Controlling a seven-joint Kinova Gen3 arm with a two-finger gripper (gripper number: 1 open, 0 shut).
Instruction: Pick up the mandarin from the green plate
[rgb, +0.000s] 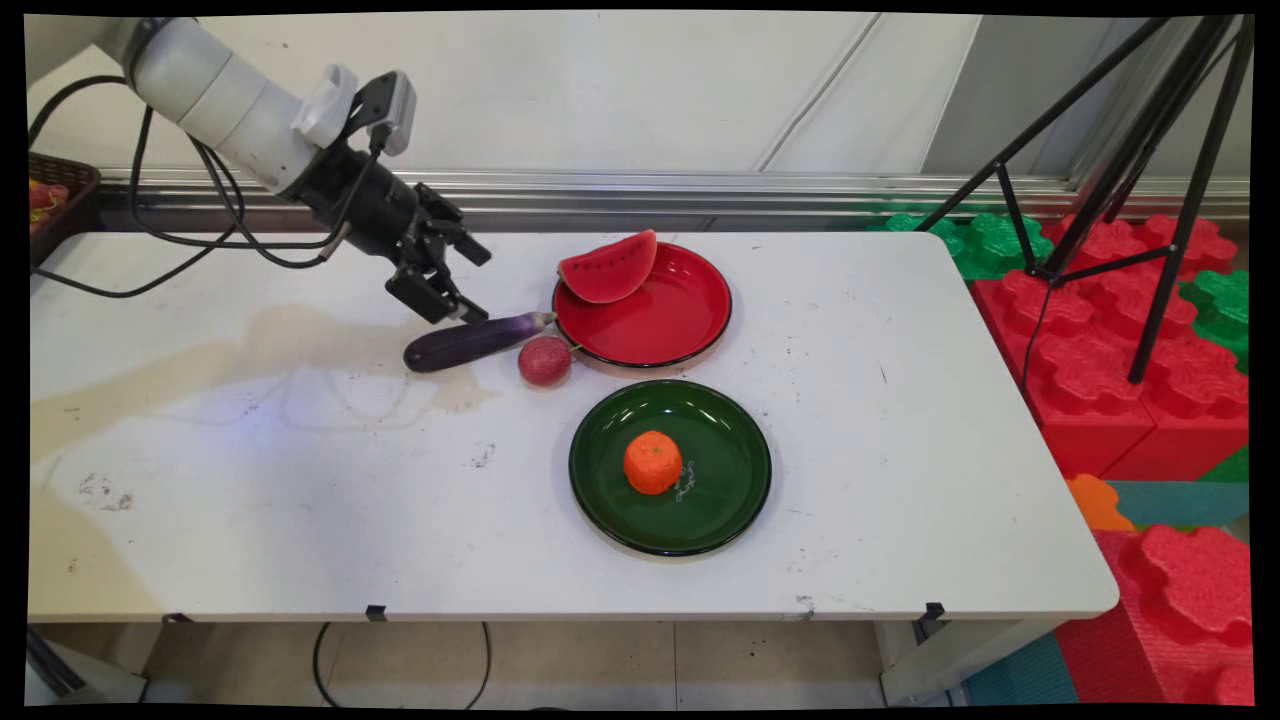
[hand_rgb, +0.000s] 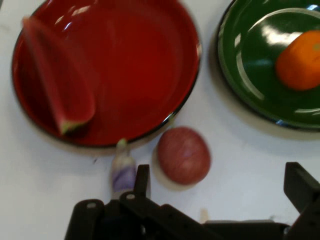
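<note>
Eggplant (rgb: 472, 341) lies on the counter (rgb: 300, 480) just under the spread-wide fingers (hand_rgb: 142, 181), its stem end poking past the left one; a reddish round fruit (hand_rgb: 183, 155) sits beyond, between them.

Pale panelled wall (rgb: 600, 90); tripod (rgb: 1130, 180) over, seemingly, foam blocks (rgb: 1110, 330).

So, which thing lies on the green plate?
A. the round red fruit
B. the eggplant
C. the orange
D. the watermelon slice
C. The orange sits in the green plate, while the watermelon slice leans on the red plate, and the eggplant and the round red fruit lie on the table.
</note>
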